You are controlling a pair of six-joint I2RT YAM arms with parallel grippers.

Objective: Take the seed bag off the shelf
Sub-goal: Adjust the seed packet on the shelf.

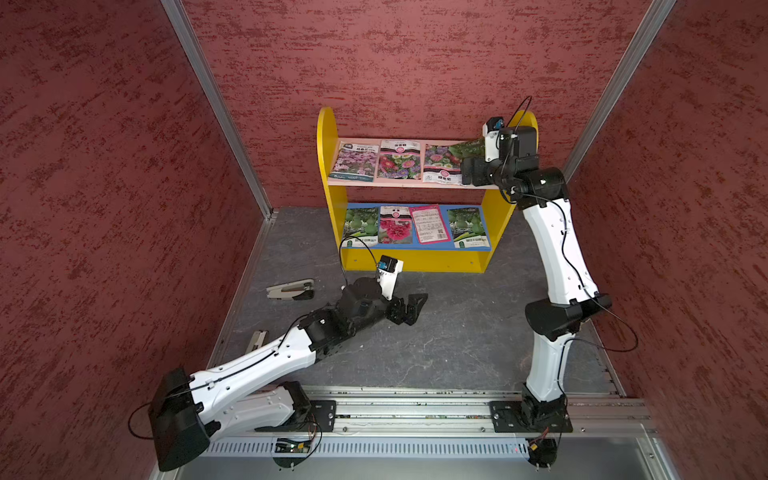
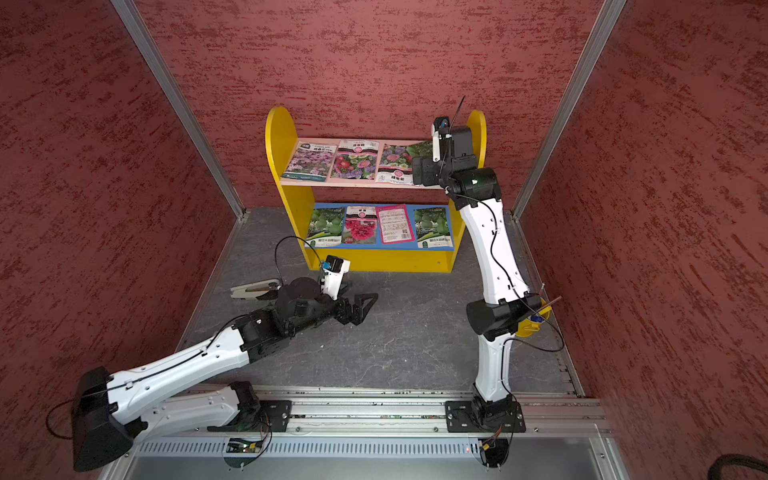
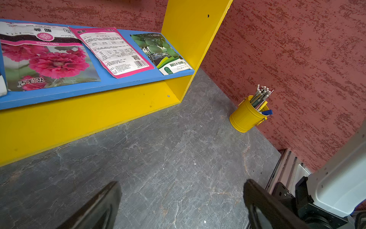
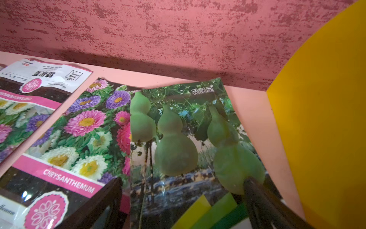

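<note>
The left arm and right arm have white shells dotted with small dark screws, bulky black joints and thin black cables looping outside. Each wrist bears a white camera with a blue front. The left gripper and right gripper are black.

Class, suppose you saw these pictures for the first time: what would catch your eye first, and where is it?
The bright yellow shelf against the back wall stands out, with colourful seed bags lying on its pink upper board and blue lower board. The right gripper hangs open over the gourd seed bag at the upper board's right end. The left gripper is open, low near the grey floor.
</note>
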